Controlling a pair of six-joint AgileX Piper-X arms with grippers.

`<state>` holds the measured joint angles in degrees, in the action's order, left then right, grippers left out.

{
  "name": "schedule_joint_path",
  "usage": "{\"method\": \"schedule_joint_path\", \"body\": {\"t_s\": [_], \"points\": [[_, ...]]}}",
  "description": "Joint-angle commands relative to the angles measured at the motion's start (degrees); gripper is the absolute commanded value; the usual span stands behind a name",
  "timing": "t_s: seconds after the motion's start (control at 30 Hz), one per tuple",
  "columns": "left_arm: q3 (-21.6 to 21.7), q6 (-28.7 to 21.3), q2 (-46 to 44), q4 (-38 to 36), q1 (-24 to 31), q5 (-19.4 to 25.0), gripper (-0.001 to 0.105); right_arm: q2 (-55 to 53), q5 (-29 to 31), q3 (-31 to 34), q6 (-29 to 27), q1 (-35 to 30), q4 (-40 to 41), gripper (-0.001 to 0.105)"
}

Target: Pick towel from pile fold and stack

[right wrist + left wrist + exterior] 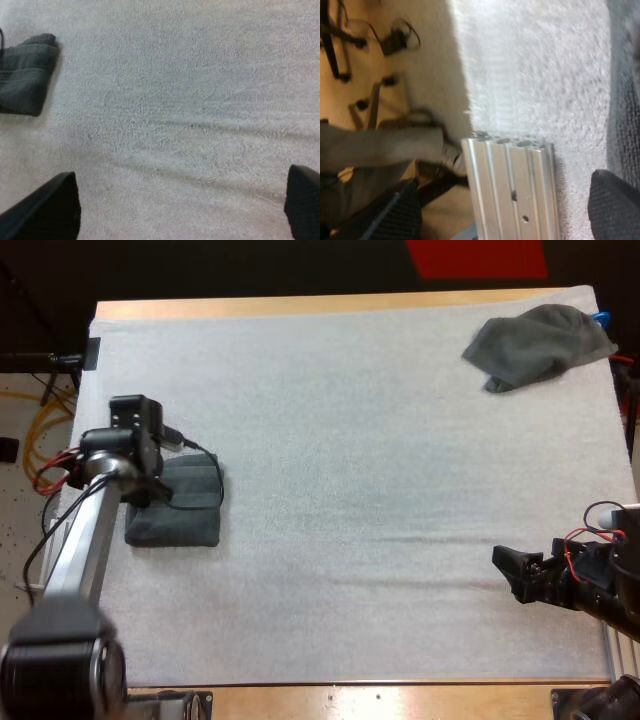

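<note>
You're holding your left tool point(137, 440) over the left side of the white mat point(350, 490), right above the far-left corner of the folded towel point(178, 505). In the left wrist view its fingers point(615, 205) are standing apart with nothing pinched between them, so that tool is gaping, gripping nothing (a silver aluminium rail point(510, 192) is sitting below at the mat's edge, with the floor point(395, 100) beyond it). The towel's dark weave is running just beside one finger there.

The folded towel is lying flat as a neat dark grey-green rectangle near the mat's left edge. It is partly covered by your left arm in the high view.

The crumpled towel point(540, 345) is sitting bunched up at the mat's far right corner. It is well apart from the folded one and from both tools.

Your right tool point(510, 573) is hanging over the mat's right side, pointing leftward, well apart from both towels. In the right wrist view its fingers point(45, 210) are spreading wide over bare mat and touching nothing, so it is also gaping and holding nothing. The folded towel is showing far ahead of it in that view.

The counter point(400, 702) is showing as wood strips along the mat's near and far edges.
</note>
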<state>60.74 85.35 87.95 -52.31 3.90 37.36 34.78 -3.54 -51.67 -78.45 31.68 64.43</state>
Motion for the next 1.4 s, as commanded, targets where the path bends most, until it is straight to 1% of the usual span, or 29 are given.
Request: {"method": "schedule_joint_path", "body": {"t_s": [0.0,0.03,0.07,0.13,0.23,0.27,0.33,0.37,0.4,0.47,0.53,0.6,0.67,0.77,0.83,0.97,1.0,1.07,1.17,1.23,1.3,1.33,1.37], "points": [[0.5,0.8,-2.7,0.3,-0.2,-1.1,0.068,-0.1,-0.5,-0.3,-0.2,0.0,-0.3,0.08],[0.5,1.2,-5.1,0.3,-0.2,-4.6,0.068,-0.1,-0.5,-0.3,-0.2,0.0,-0.3,0.08],[0.5,1.4,-6.3,0.3,-0.2,-5.9,0.068,-0.1,-0.5,-0.3,-0.2,0.0,-0.3,0.08],[0.5,3.4,-10.9,0.3,-0.2,-13.0,0.068,-0.1,-0.5,-0.3,-0.2,0.0,-0.3,0.08],[0.5,6.2,-17.1,-0.2,-0.2,-21.7,0.068,-0.1,-0.5,-0.3,-0.2,0.0,-0.3,0.08],[0.5,6.6,-17.9,-0.3,-0.2,-23.3,0.068,-0.1,-0.5,-0.3,-0.2,0.0,-0.3,0.08],[0.5,8.2,-22.5,-1.0,-0.2,-29.5,0.068,-0.1,-0.5,-0.3,-0.2,0.0,-0.6,0.08],[0.5,8.4,-23.6,-1.3,-0.2,-30.6,0.068,-0.1,-0.5,-0.3,-0.2,0.0,-0.8,0.08],[0.5,8.6,-25.8,-2.2,-0.2,-33.8,0.068,-0.1,-0.5,-0.3,-0.2,0.0,-1.3,0.08],[0.5,8.7,-28.5,-3.7,-0.2,-37.4,0.068,-0.1,-0.5,-0.3,-0.5,0.0,-2.2,0.08],[0.5,8.7,-32.2,-5.8,-0.2,-40.5,0.068,-0.1,-0.5,-0.3,-2.7,0.0,-3.4,0.08],[0.5,8.7,-34.9,-7.1,-0.2,-42.2,0.068,0.0,-0.4,-0.3,-3.9,-0.2,-3.6,0.08],[0.5,8.7,-37.3,-7.6,-0.2,-43.4,0.068,1.2,-0.1,0.2,-3.8,-0.2,-4.1,0.08],[0.5,8.9,-39.9,-7.6,-0.2,-47.2,0.068,3.7,0.4,0.3,-4.1,-0.2,-4.3,0.08],[0.5,10.1,-41.6,-7.9,-0.2,-49.8,0.068,6.6,2.4,0.3,-5.7,-0.2,-5.8,0.08],[0.5,10.6,-43.9,-9.3,-0.2,-52.4,0.068,10.1,6.2,0.3,-8.0,-0.2,-8.6,0.08],[0.5,10.6,-44.9,-9.6,-0.3,-52.6,0.068,11.1,6.6,0.3,-7.9,-0.6,-9.3,0.08],[0.5,10.6,-46.3,-9.8,-1.4,-52.6,0.068,11.9,5.7,0.3,-7.9,-2.1,-10.1,0.08],[0.5,10.6,-48.4,-9.8,-4.2,-52.4,0.068,12.7,5.1,0.3,-8.7,-6.7,-10.2,0.08],[0.5,10.6,-49.8,-9.9,-5.9,-50.2,0.068,12.7,3.5,0.3,-11.4,-11.0,-9.8,0.08],[0.5,10.3,-50.6,-9.9,-6.4,-47.7,0.068,12.2,2.7,0.3,-13.1,-14.6,-8.8,0.08],[0.5,10.1,-51.1,-9.9,-6.4,-46.9,0.068,11.8,2.3,0.3,-14.2,-17.0,-7.9,0.08],[0.5,10.0,-51.3,-9.9,-6.4,-46.6,0.068,11.7,1.8,0.3,-14.4,-17.8,-7.6,0.08]]}}
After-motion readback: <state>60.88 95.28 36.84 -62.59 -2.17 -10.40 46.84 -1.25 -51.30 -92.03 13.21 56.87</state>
